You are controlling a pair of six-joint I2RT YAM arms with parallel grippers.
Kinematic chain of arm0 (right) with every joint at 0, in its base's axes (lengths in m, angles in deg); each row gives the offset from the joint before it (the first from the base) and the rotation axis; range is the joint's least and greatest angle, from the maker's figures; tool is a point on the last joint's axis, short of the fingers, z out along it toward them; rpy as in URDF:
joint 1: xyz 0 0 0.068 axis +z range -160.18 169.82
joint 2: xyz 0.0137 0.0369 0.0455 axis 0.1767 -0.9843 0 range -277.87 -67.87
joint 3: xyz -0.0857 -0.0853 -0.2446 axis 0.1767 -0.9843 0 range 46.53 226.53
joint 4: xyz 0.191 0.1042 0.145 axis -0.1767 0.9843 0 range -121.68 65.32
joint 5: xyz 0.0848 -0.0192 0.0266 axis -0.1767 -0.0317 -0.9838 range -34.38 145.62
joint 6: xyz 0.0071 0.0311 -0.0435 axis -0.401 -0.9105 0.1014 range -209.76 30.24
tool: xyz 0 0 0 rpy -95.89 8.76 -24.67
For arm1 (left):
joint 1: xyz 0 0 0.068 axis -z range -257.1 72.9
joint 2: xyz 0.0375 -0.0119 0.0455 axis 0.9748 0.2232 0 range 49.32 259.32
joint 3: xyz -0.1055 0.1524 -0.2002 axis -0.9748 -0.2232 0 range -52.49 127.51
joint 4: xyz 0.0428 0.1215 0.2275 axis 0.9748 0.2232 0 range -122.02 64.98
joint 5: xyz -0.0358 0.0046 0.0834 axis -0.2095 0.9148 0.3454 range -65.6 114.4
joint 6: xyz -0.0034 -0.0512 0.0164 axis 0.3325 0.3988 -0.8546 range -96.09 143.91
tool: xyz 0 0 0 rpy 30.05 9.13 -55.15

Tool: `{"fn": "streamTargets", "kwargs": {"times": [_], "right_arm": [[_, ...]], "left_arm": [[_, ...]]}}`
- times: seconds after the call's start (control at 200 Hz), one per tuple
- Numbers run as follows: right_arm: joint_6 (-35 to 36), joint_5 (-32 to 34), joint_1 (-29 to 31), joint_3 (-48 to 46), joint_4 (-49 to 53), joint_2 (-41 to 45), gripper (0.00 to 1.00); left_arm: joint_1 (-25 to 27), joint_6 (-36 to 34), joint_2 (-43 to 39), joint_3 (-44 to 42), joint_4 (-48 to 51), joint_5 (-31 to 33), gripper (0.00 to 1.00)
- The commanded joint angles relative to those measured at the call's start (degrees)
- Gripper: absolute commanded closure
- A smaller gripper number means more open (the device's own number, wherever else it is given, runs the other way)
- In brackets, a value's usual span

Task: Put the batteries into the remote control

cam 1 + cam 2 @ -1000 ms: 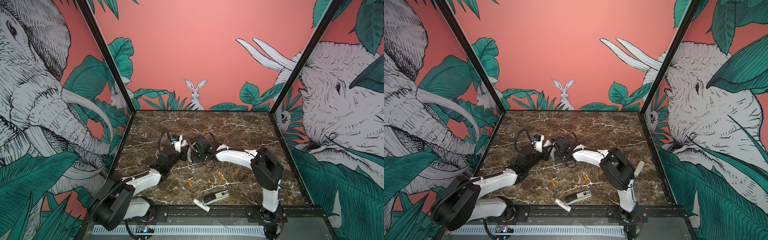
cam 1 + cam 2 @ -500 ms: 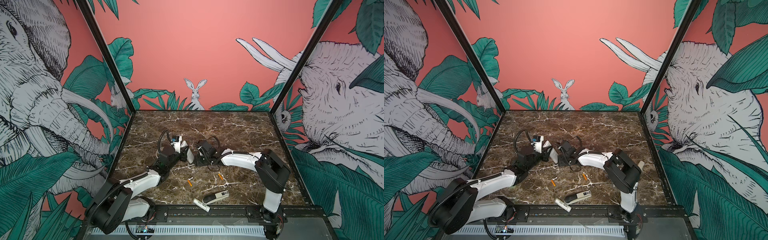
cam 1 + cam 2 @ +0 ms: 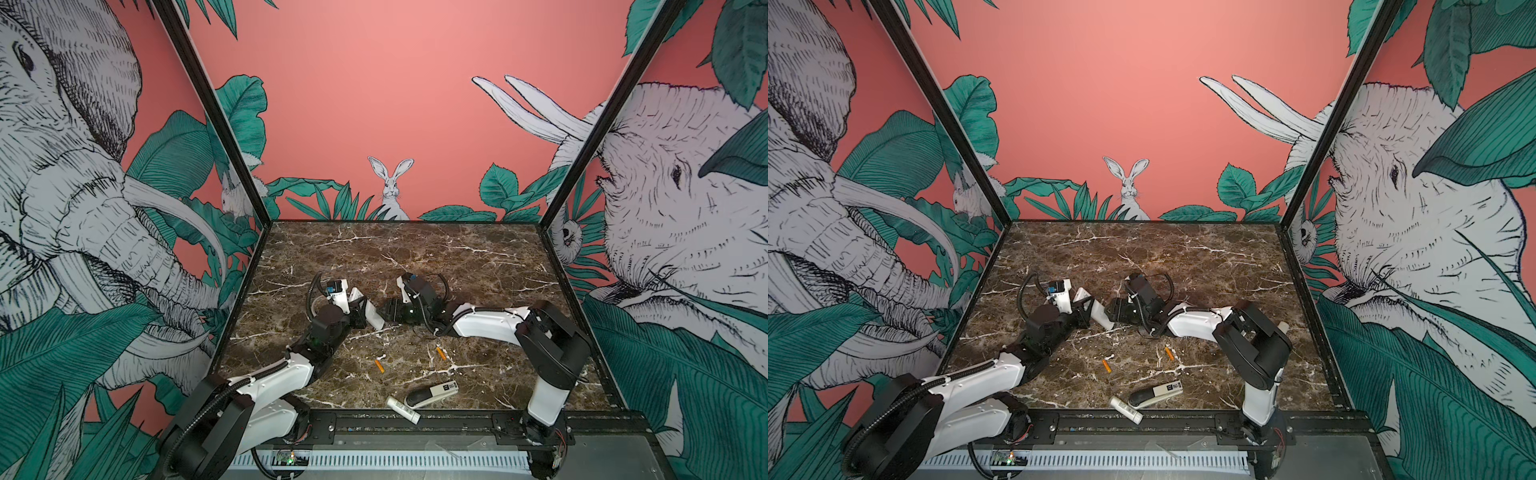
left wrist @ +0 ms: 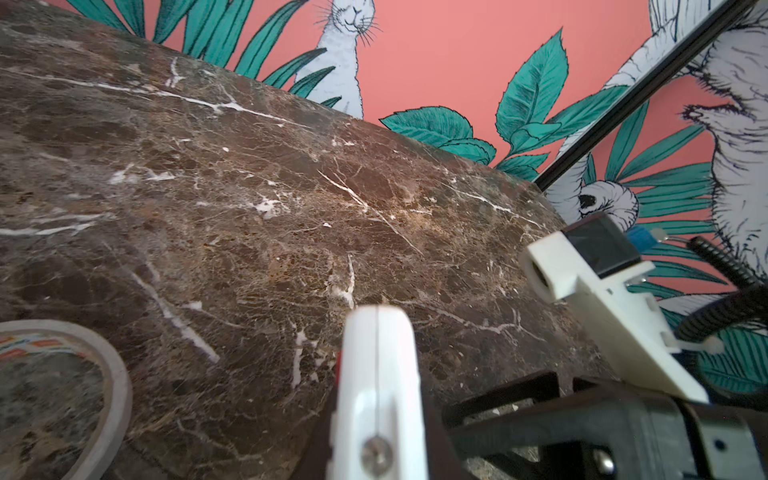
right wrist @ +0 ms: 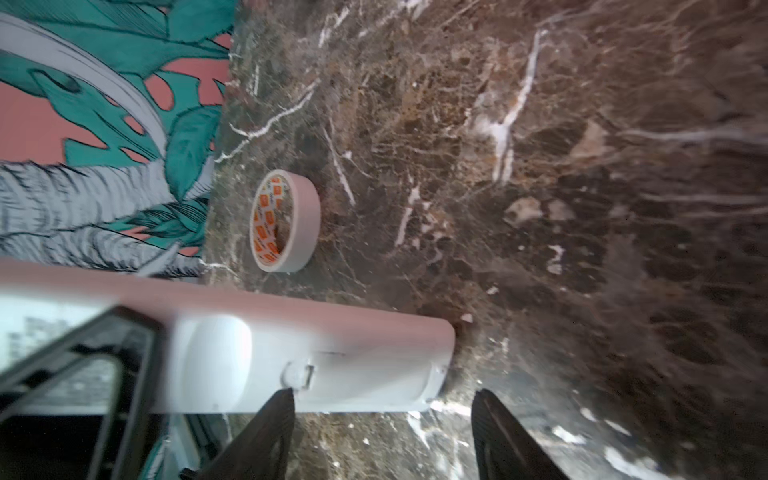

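Right wrist view: right gripper (image 5: pixel 382 428) has its jaws spread and empty, just beside the remote control (image 5: pixel 316 365), plain back facing it, probably lining up on the cover latch. Left gripper (image 3: pixel 358 311) clamps the remote tilted to present that back. Batteries (image 3: pixel 379 365) lie loose on the marble table (image 3: pixel 478 266), awaiting an opened compartment.

Right gripper (image 3: pixel 390 312) is opening up: its black fingers (image 5: pixel 266 432) have spread wider at the end of the long slim white plastic remote control (image 3: pixel 372 319), centre frame. The right arm's white forearm (image 3: pixel 486 322) has sunk flatter toward the brown marble desk (image 3: pixel 415 257), and its chunky black elbow (image 3: pixel 552 345) has swung out toward the right edge.
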Motion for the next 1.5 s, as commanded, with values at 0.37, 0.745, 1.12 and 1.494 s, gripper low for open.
{"fn": "streamTargets", "kwargs": {"times": [0.37, 0.745, 1.12, 1.494], "right_arm": [[-8.6, -5.4, 0.7, -0.7, -13.9, -6.2, 0.34], [-11.2, -6.0, 2.5, -0.1, -16.4, -9.8, 0.35], [-7.3, -4.0, 4.1, 5.6, -0.2, -12.0, 0.38], [5.7, 6.1, 6.6, 15.6, 26.1, -11.0, 0.39]], "left_arm": [[0.3, 2.6, -3.5, -4.7, 9.6, 7.1, 1.00], [0.3, 3.4, -4.5, -5.8, 10.0, 8.2, 1.00], [0.2, 3.5, -5.7, -7.1, 10.2, 8.0, 1.00], [0.4, 1.9, -4.8, -6.6, 9.6, 7.2, 1.00]]}}
